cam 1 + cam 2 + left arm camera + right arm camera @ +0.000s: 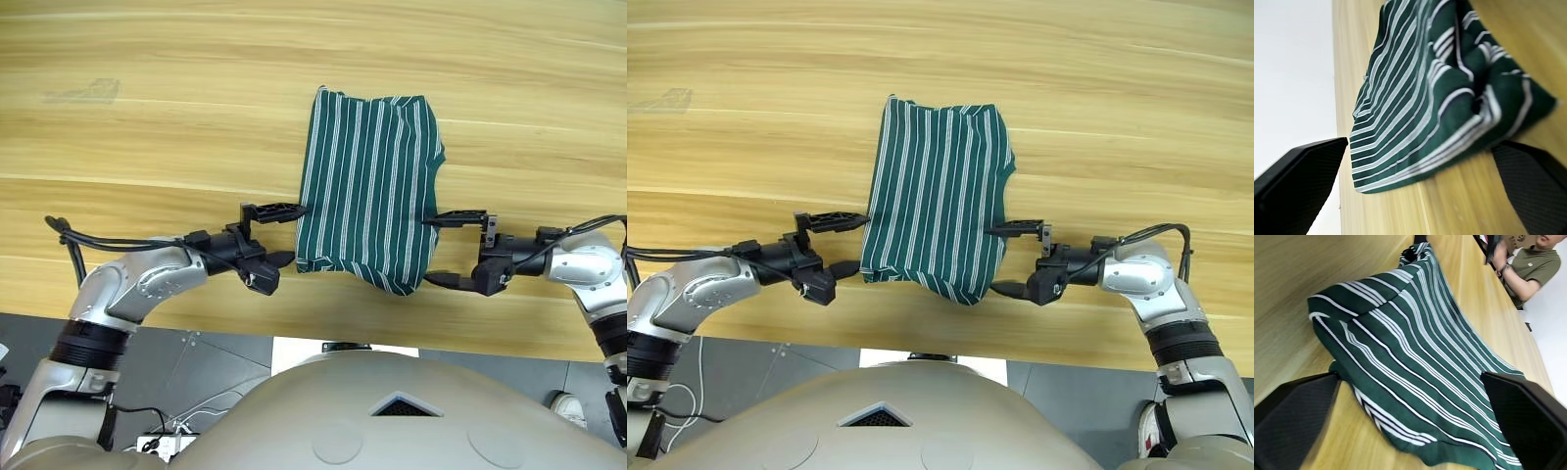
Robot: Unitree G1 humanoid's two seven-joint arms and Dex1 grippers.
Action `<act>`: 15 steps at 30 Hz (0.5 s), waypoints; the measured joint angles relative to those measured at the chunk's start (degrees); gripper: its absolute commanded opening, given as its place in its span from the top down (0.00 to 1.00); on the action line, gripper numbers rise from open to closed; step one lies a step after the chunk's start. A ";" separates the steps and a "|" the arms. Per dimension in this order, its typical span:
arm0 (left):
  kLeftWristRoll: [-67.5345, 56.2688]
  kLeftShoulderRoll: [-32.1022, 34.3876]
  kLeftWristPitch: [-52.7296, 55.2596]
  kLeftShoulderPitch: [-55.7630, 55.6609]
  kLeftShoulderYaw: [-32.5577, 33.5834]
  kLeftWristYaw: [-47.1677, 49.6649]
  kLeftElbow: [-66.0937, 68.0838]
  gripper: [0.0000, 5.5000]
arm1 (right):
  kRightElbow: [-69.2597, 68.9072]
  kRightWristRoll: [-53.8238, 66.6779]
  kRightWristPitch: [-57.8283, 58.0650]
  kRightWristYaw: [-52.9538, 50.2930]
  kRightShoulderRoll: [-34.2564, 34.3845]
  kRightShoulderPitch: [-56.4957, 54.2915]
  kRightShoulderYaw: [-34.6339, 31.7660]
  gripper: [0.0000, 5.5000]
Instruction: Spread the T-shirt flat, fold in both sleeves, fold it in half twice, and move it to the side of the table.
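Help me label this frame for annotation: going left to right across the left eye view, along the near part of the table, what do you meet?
left claw, open → green striped T-shirt, folded on the table → right claw, open

Head stereo pair looks down on table (147,59); wrist cams close, prob. facing T-shirt (1425,98) from opposite sides.

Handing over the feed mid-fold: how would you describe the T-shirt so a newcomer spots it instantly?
On the wooden table, near its front edge, the left end effector and right end effector face each other, both open. The T-shirt lies with its near edge between them, folded into a rough rectangle. It is dark green with thin white stripes, the only cloth there.
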 measured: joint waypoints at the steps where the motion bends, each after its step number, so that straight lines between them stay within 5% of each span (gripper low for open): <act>1: 0.04 -0.15 -0.05 -0.29 -0.44 0.39 0.31 0.02 | 0.59 -0.02 -0.06 -0.12 0.11 -0.48 0.26 0.02; 6: -0.06 -0.15 -0.10 -0.80 -1.61 0.81 0.05 0.02 | 1.55 -0.90 -0.49 -0.73 1.35 -2.65 2.05 0.12; 15: -0.20 0.94 -0.67 -0.86 -4.31 0.01 -0.16 0.30 | 1.65 -0.92 -0.29 -0.99 2.33 -3.02 4.50 0.41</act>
